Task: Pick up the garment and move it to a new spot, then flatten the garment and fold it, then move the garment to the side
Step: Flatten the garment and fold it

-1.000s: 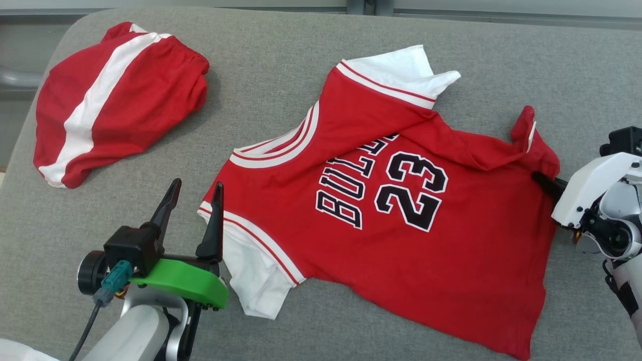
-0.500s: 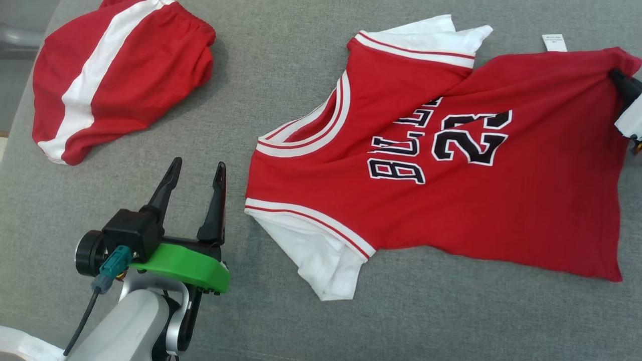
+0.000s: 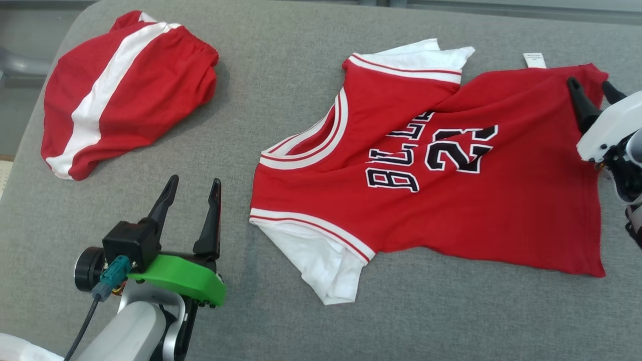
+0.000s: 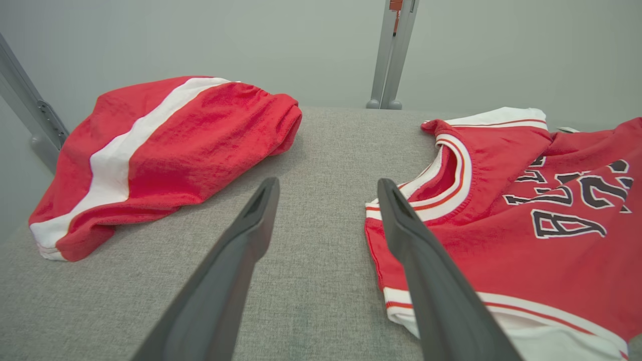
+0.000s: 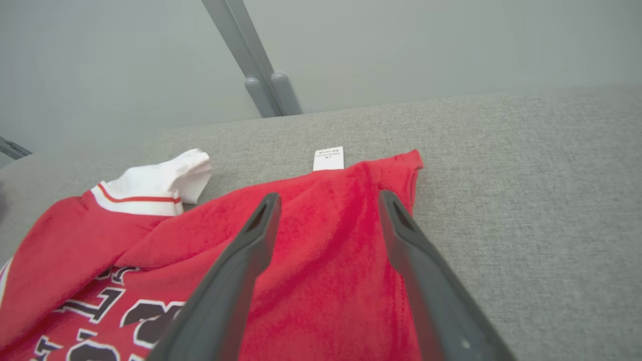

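Observation:
The garment (image 3: 451, 200) is a red jersey with white sleeves and a black "23", lying spread on the grey padded table (image 3: 281, 85), neck to the left and hem to the right. A white label (image 3: 533, 60) sticks out at its far hem corner. My right gripper (image 3: 592, 89) hovers open over that far right hem corner; in the right wrist view its jaws stand apart above the red cloth (image 5: 326, 235) with nothing between them. Open as well, my left gripper (image 3: 193, 183) rests near the table's front left, just left of the jersey's near sleeve (image 4: 451, 210).
A pair of red shorts (image 3: 125, 90) with a white stripe lies bunched at the far left of the table, also in the left wrist view (image 4: 165, 150). A grey metal post (image 5: 256, 65) stands behind the table's far edge.
My right gripper, shut on the hem, dragged the jersey rightward and stretched it out, then opened and let the cloth go. The head camera shifted. The left gripper has stayed put.

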Robot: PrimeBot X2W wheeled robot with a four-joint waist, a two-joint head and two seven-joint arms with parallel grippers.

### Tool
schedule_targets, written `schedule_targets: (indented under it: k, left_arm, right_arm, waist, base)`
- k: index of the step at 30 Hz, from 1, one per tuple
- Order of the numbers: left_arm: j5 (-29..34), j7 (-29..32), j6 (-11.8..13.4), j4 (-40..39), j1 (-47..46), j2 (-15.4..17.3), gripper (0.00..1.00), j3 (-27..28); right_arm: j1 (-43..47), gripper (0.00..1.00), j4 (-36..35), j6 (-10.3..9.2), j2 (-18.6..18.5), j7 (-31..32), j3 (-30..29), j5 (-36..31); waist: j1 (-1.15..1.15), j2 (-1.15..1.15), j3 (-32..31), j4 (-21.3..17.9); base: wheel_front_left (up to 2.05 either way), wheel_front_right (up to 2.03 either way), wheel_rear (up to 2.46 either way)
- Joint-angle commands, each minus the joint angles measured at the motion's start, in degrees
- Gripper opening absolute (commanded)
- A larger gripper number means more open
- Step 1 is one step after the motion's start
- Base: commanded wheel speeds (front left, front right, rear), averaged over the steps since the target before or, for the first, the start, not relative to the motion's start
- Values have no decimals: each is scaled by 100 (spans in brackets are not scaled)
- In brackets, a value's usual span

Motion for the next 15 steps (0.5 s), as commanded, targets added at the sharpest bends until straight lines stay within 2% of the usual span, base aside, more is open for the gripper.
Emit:
schedule_targets:
  k: [1,8,15]
  left_arm:
    - [-32,16,11,21,122,76,100,7]
    - [-177,-2,94,-64,454,166,100,123]
    - [-237,-39,155,-155,722,155,100,165]
  right_arm:
    - [193,100,-147,-4,13,-152,86,-53]
    - [1102,100,-1066,-4,68,-831,436,-150]
    - [2184,100,-1890,-4,147,-1511,166,-218]
  waist:
    - [0,0,-556,-480]
    - [0,0,-1140,-924]
    - [0,0,-1325,-1153]
  base:
    - [0,0,0]
    - [0,0,0]
    - [0,0,0]
